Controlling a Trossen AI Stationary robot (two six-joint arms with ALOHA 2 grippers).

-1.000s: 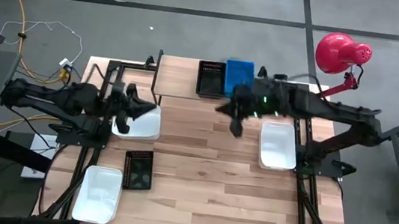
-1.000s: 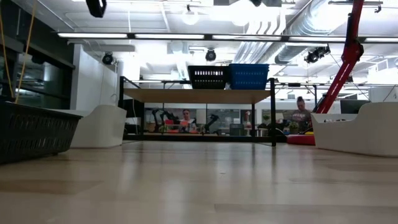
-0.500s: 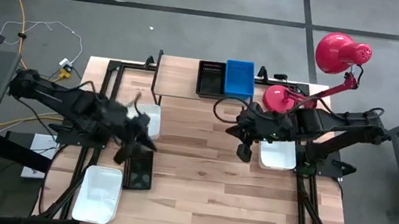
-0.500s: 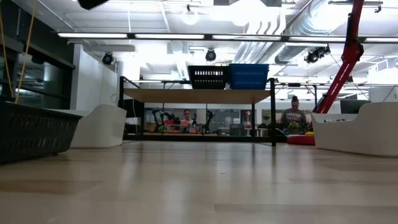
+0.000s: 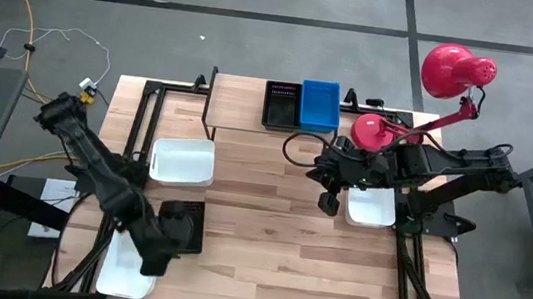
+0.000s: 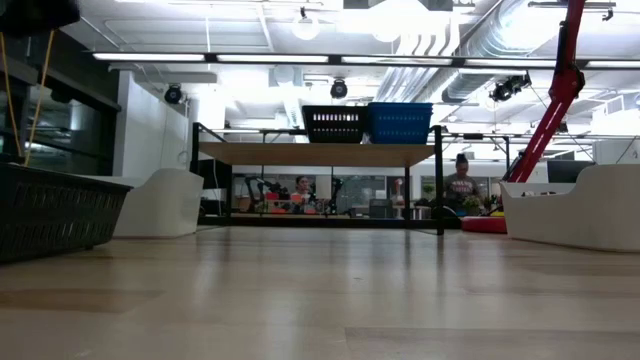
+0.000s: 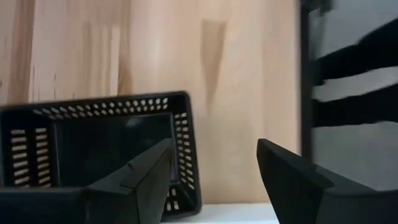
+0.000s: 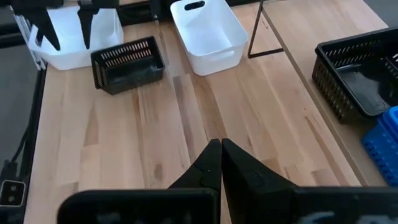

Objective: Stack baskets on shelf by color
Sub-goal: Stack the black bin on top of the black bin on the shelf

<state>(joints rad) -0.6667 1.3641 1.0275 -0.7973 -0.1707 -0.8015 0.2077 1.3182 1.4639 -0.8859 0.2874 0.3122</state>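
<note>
A: Where are the baskets, taking the shelf (image 5: pixel 251 108) as the landmark?

B: Two sit on top of the shelf, at its end toward the right arm: a black basket (image 5: pixel 281 105) and a blue basket (image 5: pixel 319 105), side by side and touching. In the low view they stand above the shelf's plank.

A: And the ones off the shelf?

B: A white basket (image 5: pixel 183 161) lies on the table (image 5: pixel 276 241) just in front of the shelf's left end. A second black basket (image 5: pixel 183 226) is farther out from the shelf, beyond that white one. Another white basket (image 5: pixel 128 260) is farthest from the shelf, at the table's left front corner. A fourth white basket (image 5: pixel 372 195) lies in front of the shelf's right end.

A: The left gripper (image 5: pixel 163 248)?

B: It hangs over the near edge of the black basket that is off the shelf. Its fingers (image 7: pixel 146 177) stand wide apart, holding nothing; the wrist view shows the basket's rim running between them.

A: The right gripper (image 5: pixel 327 203)?

B: In front of the shelf's right end, beside the white basket there, fingers (image 8: pixel 205 167) pressed together, empty.
</note>
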